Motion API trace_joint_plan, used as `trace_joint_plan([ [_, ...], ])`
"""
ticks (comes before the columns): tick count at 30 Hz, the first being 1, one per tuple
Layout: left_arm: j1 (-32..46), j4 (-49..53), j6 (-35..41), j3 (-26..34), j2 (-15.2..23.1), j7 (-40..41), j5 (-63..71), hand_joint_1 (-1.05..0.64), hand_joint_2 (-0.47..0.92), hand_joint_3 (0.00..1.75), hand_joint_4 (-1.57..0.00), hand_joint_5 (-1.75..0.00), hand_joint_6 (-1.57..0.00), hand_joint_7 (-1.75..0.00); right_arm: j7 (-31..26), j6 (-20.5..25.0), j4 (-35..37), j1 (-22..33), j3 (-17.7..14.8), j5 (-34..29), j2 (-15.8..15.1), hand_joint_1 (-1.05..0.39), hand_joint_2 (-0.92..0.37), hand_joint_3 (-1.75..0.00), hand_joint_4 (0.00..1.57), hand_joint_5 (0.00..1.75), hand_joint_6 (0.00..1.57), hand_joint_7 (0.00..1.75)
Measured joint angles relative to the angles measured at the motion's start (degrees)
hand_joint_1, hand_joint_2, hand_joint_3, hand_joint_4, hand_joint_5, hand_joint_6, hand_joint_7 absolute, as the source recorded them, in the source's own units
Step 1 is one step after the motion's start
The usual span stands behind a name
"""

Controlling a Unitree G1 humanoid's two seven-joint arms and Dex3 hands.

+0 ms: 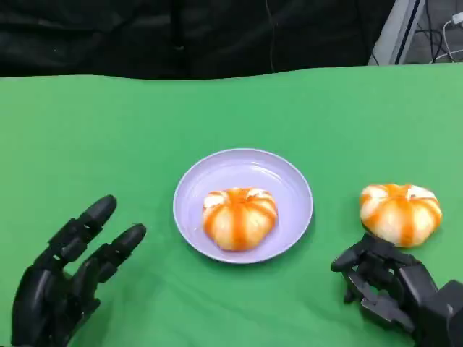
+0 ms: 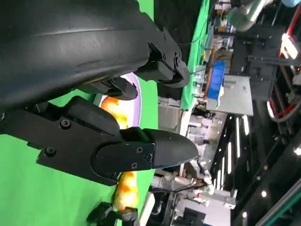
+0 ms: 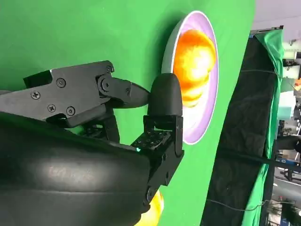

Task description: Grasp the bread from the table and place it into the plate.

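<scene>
Left of the plate (image 1: 289, 181), your left hand (image 1: 69, 278) is held above the green table (image 1: 108, 130), fingers spread apart and raised, holding nothing. It's well apart from the plate rim, bare green cloth between them.

On the plate, at table centre, you've got one orange-striped bun (image 1: 239, 215) already lying inside, slightly toward the near side. Left wrist view catches that bun (image 2: 115, 110) and the purple rim past the hand's fingers (image 2: 155, 150).

Right of the plate, the loose bread (image 1: 400, 212) lies on the cloth, near the plate but not touching it. Left wrist view shows it too (image 2: 126, 188), further along.

Your right hand (image 1: 394, 285) is just beside the loose bread on the near side, fingers partly curled toward it, tips close under its near edge. Contact: can't tell from the head view. Nothing is gripped; fingers are closed. Right wrist view shows the fingers (image 3: 164, 101) closed with the plate (image 3: 207, 113) and its bun (image 3: 195, 63) beyond, and an orange edge of the loose bread (image 3: 153, 212) right by the hand's shell.

Nothing lies between the loose bread and the plate.
</scene>
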Motion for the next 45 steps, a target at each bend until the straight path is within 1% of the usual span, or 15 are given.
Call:
trace_joint_plan([
  [1,-0.05,0.15,0.21,0.42,0.01,0.01,-0.01,-0.47,0.92,0.32,-0.63,-0.02,-0.49,-0.01,0.13,0.00,0.02,0.00,-0.03,0.05,-0.01,-0.26,-0.92,-0.49,0.60,1.75,0.67,1.24],
  [2,-0.21,0.48,0.51,0.83,0.02,0.07,0.00,-0.31,0.92,0.30,-0.64,-0.02,-0.50,-0.01,0.27,0.00,0.04,-0.01,-0.11,0.20,-0.03,-0.26,-0.92,-0.49,0.60,1.75,0.67,1.24],
  [4,-0.50,1.45,0.77,1.82,0.01,0.60,0.03,-0.08,0.92,0.33,-0.65,-0.02,-0.51,-0.01,0.52,0.00,0.06,-0.02,-0.22,0.41,-0.04,-0.26,-0.92,-0.49,0.60,1.75,0.67,1.24],
  [5,-0.70,2.01,0.83,2.26,-0.03,1.33,0.13,-0.01,0.92,0.35,-0.65,-0.02,-0.52,-0.01,0.53,0.00,0.06,-0.02,-0.26,0.44,-0.06,-0.26,-0.92,-0.49,0.60,1.75,0.67,1.24],
  [8,-1.13,2.71,0.84,3.05,-0.10,2.34,0.56,0.03,0.92,0.36,-0.65,-0.01,-0.52,-0.01,0.53,0.00,0.06,-0.02,-0.33,0.47,-0.11,-0.26,-0.92,-0.49,0.59,1.75,0.67,1.24],
  [9,-1.30,2.76,0.84,3.14,-0.16,2.48,0.69,0.06,0.92,0.40,-0.67,-0.02,-0.53,-0.02,0.53,0.01,0.06,-0.02,-0.34,0.47,-0.11,-0.26,-0.92,-0.49,0.59,1.75,0.67,1.24],
  [10,-1.44,2.78,0.84,3.24,-0.23,2.47,0.81,0.12,0.92,0.52,-0.70,-0.02,-0.57,-0.02,0.53,0.01,0.06,-0.02,-0.34,0.47,-0.11,-0.26,-0.92,-0.49,0.59,1.75,0.67,1.24],
  [11,-1.65,2.98,0.63,3.40,-0.32,3.40,1.54,0.15,0.91,0.59,-0.72,-0.02,-0.60,-0.02,0.54,0.02,0.06,-0.02,-0.34,0.47,-0.12,-0.25,-0.92,-0.49,0.59,1.75,0.67,1.24],
  [14,-2.50,4.36,0.08,4.00,-0.54,8.51,4.62,0.17,0.90,0.65,-0.74,-0.02,-0.61,-0.01,0.58,0.02,0.06,-0.02,-0.34,0.47,-0.15,-0.25,-0.92,-0.49,0.59,1.75,0.66,1.24],
  [19,-2.68,4.65,-0.24,4.35,-0.80,11.42,6.45,0.18,0.88,0.67,-0.76,-0.02,-0.63,-0.01,0.81,0.02,0.05,-0.02,-0.41,0.59,-0.20,-0.25,-0.92,-0.50,0.60,1.75,0.66,1.24],
  [32,-2.72,4.67,-0.24,4.80,-1.01,12.37,6.86,0.18,0.85,0.73,-0.77,0.00,-0.63,0.00,1.29,0.02,0.06,-0.02,-0.66,0.63,-0.20,-0.25,-0.92,-0.50,0.60,1.75,0.66,1.24],
  [33,-2.72,4.67,-0.24,4.80,-1.02,12.37,6.87,0.18,0.82,0.76,-0.85,-0.02,-0.71,-0.02,1.30,0.02,0.06,-0.02,-0.66,0.63,-0.20,-0.25,-0.92,-0.49,0.60,1.75,0.66,1.24],
  [36,-3.02,4.82,-0.24,5.00,-1.36,15.28,7.63,0.17,0.80,0.79,-0.94,-0.03,-0.79,-0.03,1.28,0.03,0.09,-0.02,-0.67,0.62,-0.22,-0.26,-0.92,-0.49,0.59,1.75,0.66,1.24],
  [39,-3.20,4.88,-0.23,5.02,-1.52,16.52,8.17,0.16,0.80,0.78,-0.97,-0.03,-0.81,-0.03,1.34,0.03,0.11,-0.02,-0.67,0.62,-0.26,-0.26,-0.92,-0.49,0.60,1.75,0.67,1.24],
  [45,-3.42,4.87,-0.04,4.99,-1.74,17.49,8.76,0.16,0.83,0.71,-0.99,-0.02,-0.82,-0.01,1.27,0.03,0.15,-0.05,-0.68,0.62,-0.27,-0.25,-0.92,-0.49,0.60,1.75,0.67,1.24],
])
